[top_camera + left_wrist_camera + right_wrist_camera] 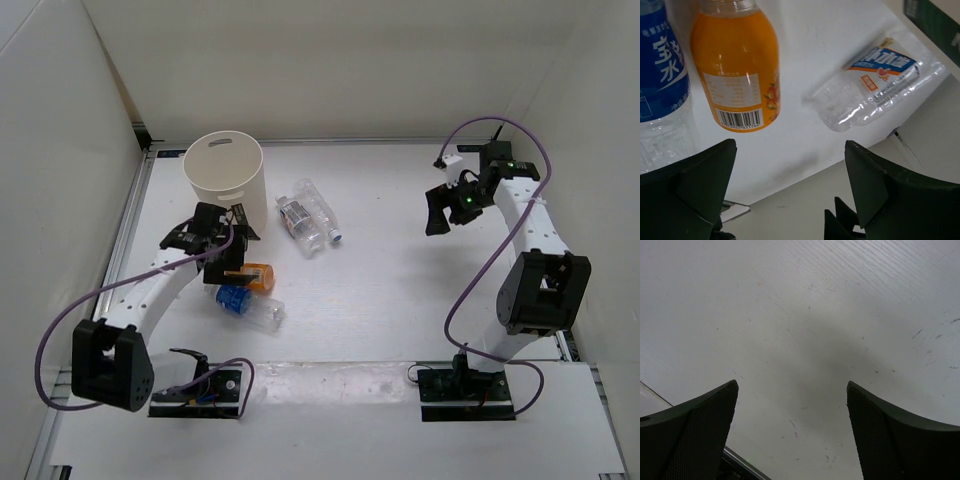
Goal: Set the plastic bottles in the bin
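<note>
1. The bin (224, 180) stands upper left on the tabletop (400, 300).
2. The left hand (790, 150) is spread empty, just short of the centre-left bottles; the right hand (792, 390) is spread empty at far right.
3. The clear bottles (308, 215) lie at centre: probably light and crushable, so take them mid-body.
4. The blue-labelled bottle (660, 75) lies centre-left; it's likely slick.
5. The orange bottle (735, 65) lies beside it, looking full, stiff and heavier.

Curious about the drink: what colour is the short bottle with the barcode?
The bottle is orange, clearest in the left wrist view.

A white table (400, 300) fills the scene, its surface marked with fine scratches and dark specks (920, 332). White panel walls stand at the left (60, 150), far (330, 60) and right (600, 100). A metal rail (128, 225) runs along the table's left edge, and a shiny metal strip (330, 375) crosses its near edge.
</note>
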`<state>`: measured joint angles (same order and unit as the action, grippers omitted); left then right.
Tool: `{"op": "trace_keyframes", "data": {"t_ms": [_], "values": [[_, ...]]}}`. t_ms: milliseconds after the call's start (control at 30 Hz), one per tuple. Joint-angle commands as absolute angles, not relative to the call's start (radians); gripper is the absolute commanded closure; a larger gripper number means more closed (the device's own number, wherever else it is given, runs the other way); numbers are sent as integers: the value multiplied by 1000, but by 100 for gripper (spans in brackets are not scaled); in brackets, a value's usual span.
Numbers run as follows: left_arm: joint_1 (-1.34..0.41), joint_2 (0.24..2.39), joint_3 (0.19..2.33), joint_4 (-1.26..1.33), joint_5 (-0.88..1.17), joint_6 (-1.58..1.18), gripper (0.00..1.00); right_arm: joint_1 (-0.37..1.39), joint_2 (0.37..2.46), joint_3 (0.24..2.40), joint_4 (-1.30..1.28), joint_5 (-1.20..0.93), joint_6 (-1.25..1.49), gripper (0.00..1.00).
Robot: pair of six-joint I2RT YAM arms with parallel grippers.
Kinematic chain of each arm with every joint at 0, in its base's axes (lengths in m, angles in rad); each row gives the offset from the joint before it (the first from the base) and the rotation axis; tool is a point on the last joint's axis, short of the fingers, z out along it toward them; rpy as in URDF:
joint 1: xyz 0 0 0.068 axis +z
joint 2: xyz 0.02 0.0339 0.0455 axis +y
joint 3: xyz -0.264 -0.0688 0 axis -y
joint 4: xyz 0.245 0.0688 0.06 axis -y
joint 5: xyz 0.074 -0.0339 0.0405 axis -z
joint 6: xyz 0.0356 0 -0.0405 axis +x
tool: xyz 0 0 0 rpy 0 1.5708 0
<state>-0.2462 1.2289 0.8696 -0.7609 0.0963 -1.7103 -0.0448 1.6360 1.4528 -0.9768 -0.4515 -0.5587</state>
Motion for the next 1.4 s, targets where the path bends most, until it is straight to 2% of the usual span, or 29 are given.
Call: {"op": "trace_keyframes", "data": {"t_ms": [0,267,800,1033,1367], "values": [[-244,1268,896,-807,152,-1732,0,-49,1629,1477,-1006,-483,-574,10],[-242,1321,946,-897,176,-1709,0,-58,1625,1468,-1002,-483,-566,10],[-193,1450,948,-842,179,-1683,0,-84,1626,1470,-1012,-492,-577,10],[-178,1537,977,-809,183,-1651,6,-109,1621,1470,-1026,-485,-586,10],[-172,1585,968,-750,192,-1651,25,-135,1627,1483,-1031,-486,-584,10]]}}
